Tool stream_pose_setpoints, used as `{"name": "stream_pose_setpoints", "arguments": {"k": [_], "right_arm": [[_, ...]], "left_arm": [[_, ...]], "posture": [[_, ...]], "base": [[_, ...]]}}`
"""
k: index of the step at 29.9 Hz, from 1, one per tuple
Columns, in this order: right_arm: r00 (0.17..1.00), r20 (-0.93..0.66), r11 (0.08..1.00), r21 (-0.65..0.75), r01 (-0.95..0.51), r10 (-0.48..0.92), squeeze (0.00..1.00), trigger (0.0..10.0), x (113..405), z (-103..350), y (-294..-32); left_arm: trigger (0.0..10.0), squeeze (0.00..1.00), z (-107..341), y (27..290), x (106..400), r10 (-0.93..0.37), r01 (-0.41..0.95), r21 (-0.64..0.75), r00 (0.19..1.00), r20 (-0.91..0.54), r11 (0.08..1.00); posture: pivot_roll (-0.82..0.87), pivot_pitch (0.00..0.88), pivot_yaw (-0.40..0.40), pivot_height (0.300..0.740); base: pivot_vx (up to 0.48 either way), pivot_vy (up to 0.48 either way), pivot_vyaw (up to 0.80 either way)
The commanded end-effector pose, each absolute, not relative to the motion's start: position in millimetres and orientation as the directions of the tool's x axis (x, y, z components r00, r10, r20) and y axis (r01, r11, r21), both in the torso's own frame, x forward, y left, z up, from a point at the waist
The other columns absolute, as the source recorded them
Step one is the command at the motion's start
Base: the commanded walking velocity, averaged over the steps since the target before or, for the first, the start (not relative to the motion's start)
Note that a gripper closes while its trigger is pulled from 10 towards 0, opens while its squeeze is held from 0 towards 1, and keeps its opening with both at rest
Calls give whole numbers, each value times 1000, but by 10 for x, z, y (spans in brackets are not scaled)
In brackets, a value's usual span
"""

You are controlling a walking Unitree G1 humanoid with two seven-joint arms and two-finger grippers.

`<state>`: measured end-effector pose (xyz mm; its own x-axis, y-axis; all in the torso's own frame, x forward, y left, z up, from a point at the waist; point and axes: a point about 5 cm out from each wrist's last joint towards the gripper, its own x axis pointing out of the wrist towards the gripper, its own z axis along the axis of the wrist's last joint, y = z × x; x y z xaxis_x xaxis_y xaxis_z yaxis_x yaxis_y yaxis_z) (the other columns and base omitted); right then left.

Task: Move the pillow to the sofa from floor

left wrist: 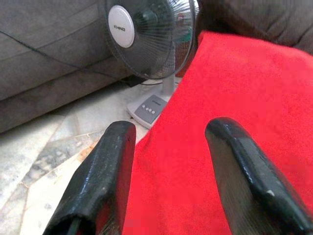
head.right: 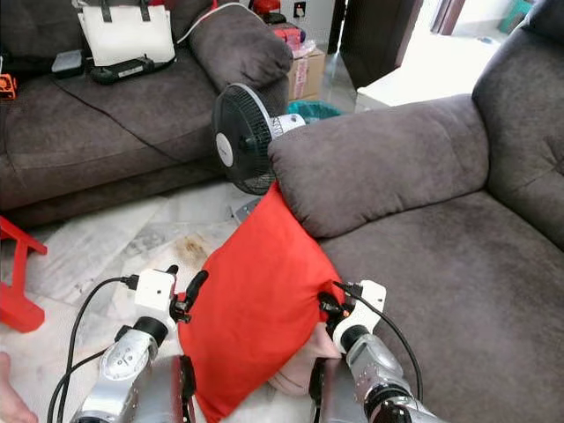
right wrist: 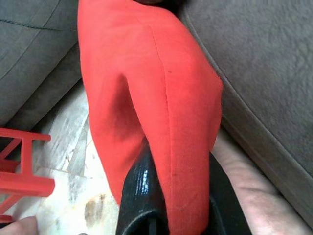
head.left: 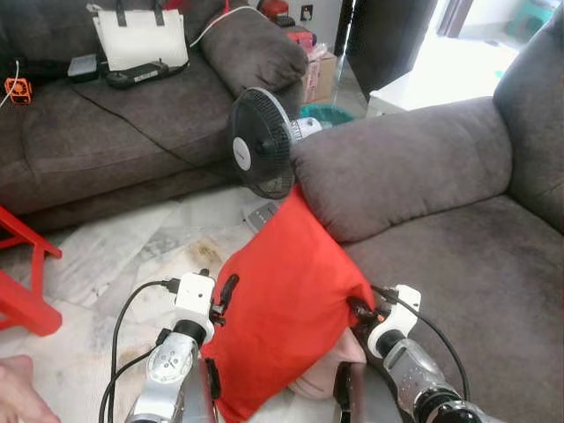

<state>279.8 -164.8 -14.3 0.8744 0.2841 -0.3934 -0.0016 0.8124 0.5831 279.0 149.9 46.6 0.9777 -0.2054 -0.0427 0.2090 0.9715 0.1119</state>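
Both of my grippers bracket the red pillow (head.left: 286, 304): my right gripper (right wrist: 166, 196) pinches its edge seam between closed fingers, while my left gripper (left wrist: 168, 176) has its fingers spread wide against the pillow's opposite side. Lifting is done; placement remains. I judge the pillow is raised off the tiled floor (head.left: 132, 247), its upper corner touching the front of the grey sofa (head.left: 458, 264) armrest, not yet on the seat. Its fabric is plain, soft and creased.

Silver arms carry white wrist blocks and black cables; the left gripper (left wrist: 168, 171) has glossy black fingers (left wrist: 105, 171).
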Motion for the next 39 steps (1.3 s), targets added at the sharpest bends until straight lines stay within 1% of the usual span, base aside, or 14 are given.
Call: {"name": "stream_pose_setpoints", "arguments": {"k": [1, 4, 10, 39], "right_arm": [[886, -380, 821, 571, -2, 267, 0, 10000, 2822, -116, -1683], [886, -385, 824, 566, 4, 260, 0, 10000, 2823, -118, -1685], [884, -398, 837, 547, 13, 246, 0, 10000, 2826, -120, -1693], [888, -398, 837, 547, 29, 229, 0, 10000, 2834, -116, -1691]], "left_arm": [[10000, 0, 463, 1501, 2790, -211, 214, 112, 977, -44, 970], [10000, 0, 464, 1506, 2791, -211, 215, 114, 976, -45, 970], [10000, 0, 467, 1502, 2793, -212, 216, 113, 976, -42, 970], [10000, 0, 454, 1508, 2786, -213, 218, 118, 976, -53, 969]], "posture": [[111, 60, -39, 665], [111, 64, -38, 680], [109, 71, -35, 680], [116, 85, -32, 680]], "base": [[0, 0, 0], [0, 0, 0], [0, 0, 0], [0, 0, 0]]}}
